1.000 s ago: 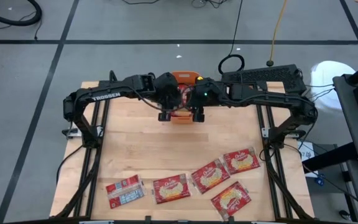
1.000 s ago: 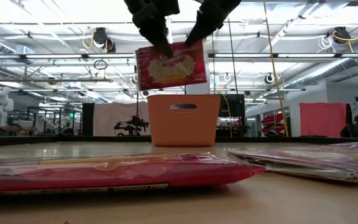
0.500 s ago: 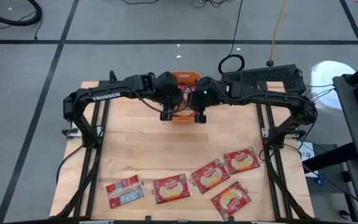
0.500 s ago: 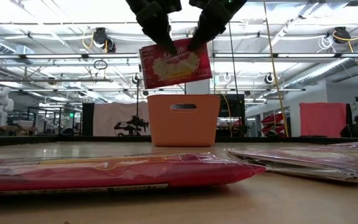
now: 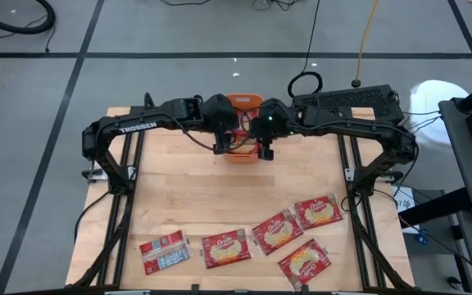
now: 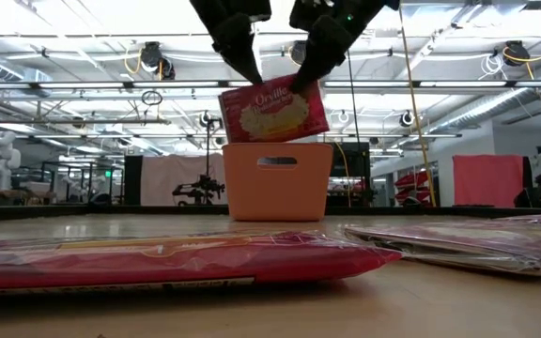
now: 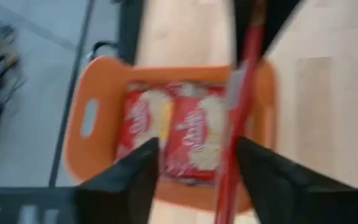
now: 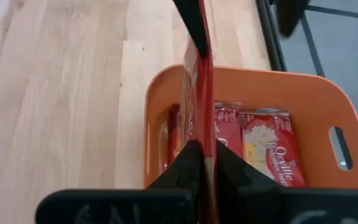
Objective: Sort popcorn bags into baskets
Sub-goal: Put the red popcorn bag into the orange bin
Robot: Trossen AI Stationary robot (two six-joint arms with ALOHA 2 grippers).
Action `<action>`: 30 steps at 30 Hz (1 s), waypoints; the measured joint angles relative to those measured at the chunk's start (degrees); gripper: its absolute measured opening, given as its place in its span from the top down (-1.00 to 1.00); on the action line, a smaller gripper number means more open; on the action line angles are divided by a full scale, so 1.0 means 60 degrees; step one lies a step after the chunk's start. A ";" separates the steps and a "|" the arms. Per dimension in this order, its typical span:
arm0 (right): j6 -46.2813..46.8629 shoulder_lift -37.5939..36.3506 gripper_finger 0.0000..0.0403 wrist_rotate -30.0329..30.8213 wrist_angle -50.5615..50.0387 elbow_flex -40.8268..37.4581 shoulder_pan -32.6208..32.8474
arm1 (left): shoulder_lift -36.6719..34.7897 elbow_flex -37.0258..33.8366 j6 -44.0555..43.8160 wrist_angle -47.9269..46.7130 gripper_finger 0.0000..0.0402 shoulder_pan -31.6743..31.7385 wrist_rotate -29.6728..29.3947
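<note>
One popcorn bag (image 6: 272,111), red with a cream label, hangs over the orange basket (image 6: 278,180) at the table's far middle. My right gripper (image 6: 306,80) is shut on it. My left gripper (image 7: 197,146) stands open at the bag's other upper corner, one finger on each side of the bag's thin edge (image 7: 238,106); whether a finger touches it I cannot tell. The basket (image 8: 253,87) holds bags lying flat (image 8: 266,149). Several more bags (image 5: 224,248) lie flat on the near part of the table. My right gripper pinches the bag's upper edge near one corner (image 6: 301,86) between its two fingers (image 8: 199,134). The fingers slant down from above. The bag hangs below them on edge, slightly tilted, clear of the basket's rim.
The loose bags lie in a row along the table's near edge (image 5: 164,251) (image 5: 318,211) (image 5: 304,262); two of them fill the foreground of the low view (image 6: 158,258) (image 6: 468,239). Bare wood (image 5: 220,188) lies between them and the basket. The arms' frames stand at both sides.
My right gripper has closed in on the bag's upper corner and taken hold. My left gripper, which held the bag's top edge, has let go. The bag has shifted a little toward the table's right and sunk slightly nearer the basket, still hanging clear.
</note>
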 joint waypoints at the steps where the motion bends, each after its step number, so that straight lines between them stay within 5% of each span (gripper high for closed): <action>1: 0.0000 -0.0005 0.98 -0.0080 0.0072 -0.0053 -0.0057 | -0.0050 0.0000 -0.0274 -0.0058 -0.20 0.0006 -0.0299; 5: 0.0099 -0.0006 0.98 -0.0466 0.0602 -0.0343 -0.0456 | -0.0295 0.0000 -0.1158 -0.0480 -0.51 0.0232 -0.0537; 10: 0.0259 -0.0053 0.98 -0.1985 0.1255 -0.0814 -0.1253 | -0.0908 -0.0083 -0.1843 -0.0880 -0.59 0.0579 -0.0416; 30: 0.2194 -0.0060 0.95 -0.5803 0.5085 -0.3317 -0.3437 | -0.3602 -0.5508 -0.2934 0.3838 -0.10 -0.0104 0.0109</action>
